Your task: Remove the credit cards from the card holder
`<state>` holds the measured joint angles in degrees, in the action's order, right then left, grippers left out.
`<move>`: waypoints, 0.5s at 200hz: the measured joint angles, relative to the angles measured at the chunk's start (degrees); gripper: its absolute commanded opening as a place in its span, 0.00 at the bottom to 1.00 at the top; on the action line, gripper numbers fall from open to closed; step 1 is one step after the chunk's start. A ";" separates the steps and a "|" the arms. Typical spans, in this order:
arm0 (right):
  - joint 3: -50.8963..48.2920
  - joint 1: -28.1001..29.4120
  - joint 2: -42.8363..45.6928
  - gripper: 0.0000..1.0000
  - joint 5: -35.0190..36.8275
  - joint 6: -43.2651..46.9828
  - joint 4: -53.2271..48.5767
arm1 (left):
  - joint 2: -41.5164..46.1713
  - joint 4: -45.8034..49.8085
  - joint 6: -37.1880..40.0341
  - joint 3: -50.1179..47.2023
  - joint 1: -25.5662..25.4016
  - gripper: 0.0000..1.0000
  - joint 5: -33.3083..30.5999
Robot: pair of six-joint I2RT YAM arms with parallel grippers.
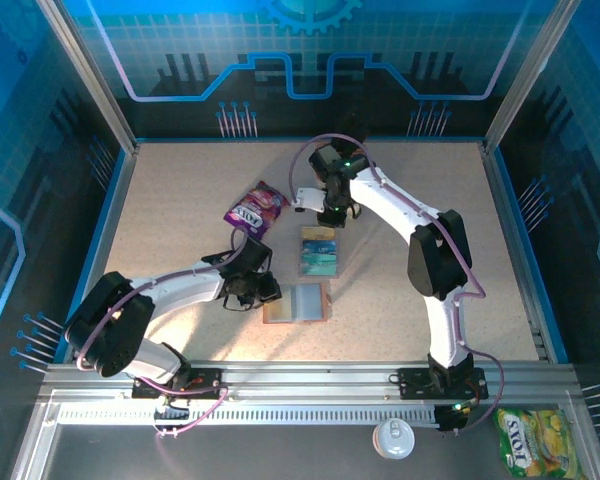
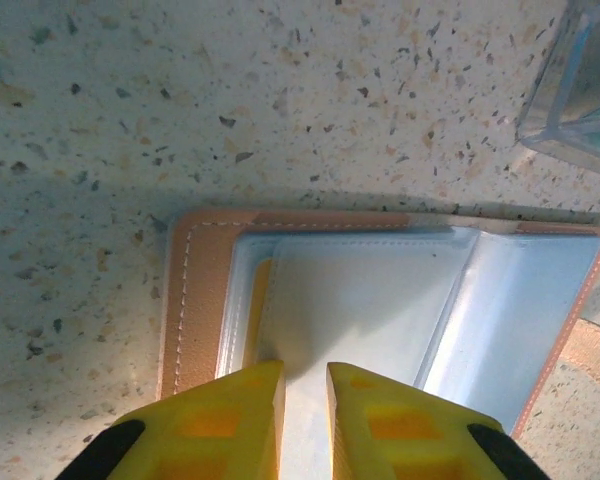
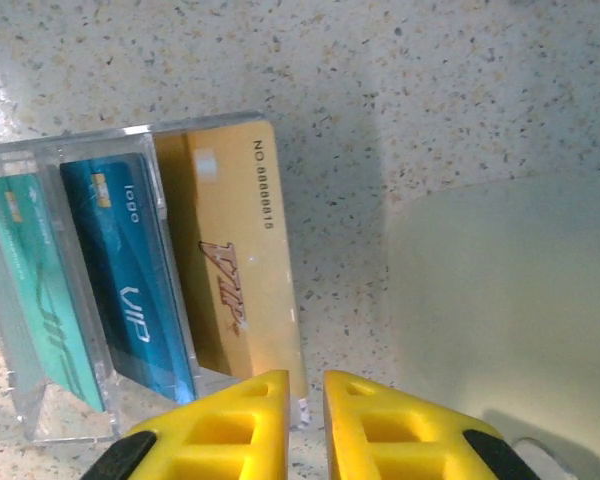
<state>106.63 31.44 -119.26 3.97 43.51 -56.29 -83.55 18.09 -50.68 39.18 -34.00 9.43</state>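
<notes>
Left wrist view first, closest in: the left gripper (image 2: 305, 375) sits low over the card holder (image 2: 380, 290). Its yellow jaws are drawn almost together, just a slit, with nothing seen between them. The holder lies open and flat on the speckled table (image 2: 280, 100), right by the left arm. It has a tan stitched leather rim and pale grey-blue pockets with a soft sheen. A yellowish strip shows at the left pocket's mouth; card edge or lining, hard to call. The holder looks light and floppy, so it would likely drag along with any card pulled from it unless pinned down.

Moving out, just beyond the holder, the credit cards (image 3: 130, 270) lie in a row in a clear plastic box (image 3: 25, 420): one teal-green, one blue, and a gold card (image 3: 235, 260) marked VIP. Thin, stiff, glossy, featherlight, they would probably slip from a loose pinch. Tilted in the slots of the box, they offer little to bite. The best hold is likely a short edge that stands free, pads on both faces.

The right gripper (image 3: 306, 385) hovers by the gold card's far edge with its jaws nearly together. Whether that edge is pinched between them cannot be told.

Out at that same depth, off to the left, a crinkly purple snack packet (image 1: 257, 208) lies apart from the action.
</notes>
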 measured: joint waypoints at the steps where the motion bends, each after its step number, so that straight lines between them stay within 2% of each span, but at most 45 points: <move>1: -0.02 0.00 0.00 0.11 0.00 0.02 0.02 | 0.00 0.00 0.00 0.00 0.00 0.20 0.00; 44: -0.20 0.44 0.07 0.08 0.15 -1.31 1.77 | -0.04 -0.39 0.02 -0.02 0.00 0.20 0.00; 72: -3.69 1.77 2.14 0.09 0.09 -4.00 3.96 | -0.04 -0.42 0.02 -0.02 0.00 0.20 0.02; 100: -10.27 3.63 6.95 0.11 -0.96 -8.59 7.02 | 0.59 -0.90 -0.20 -0.57 0.00 0.29 0.00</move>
<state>96.36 35.07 -112.31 3.01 34.92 -49.28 -82.96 17.19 -50.87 38.61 -34.00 9.43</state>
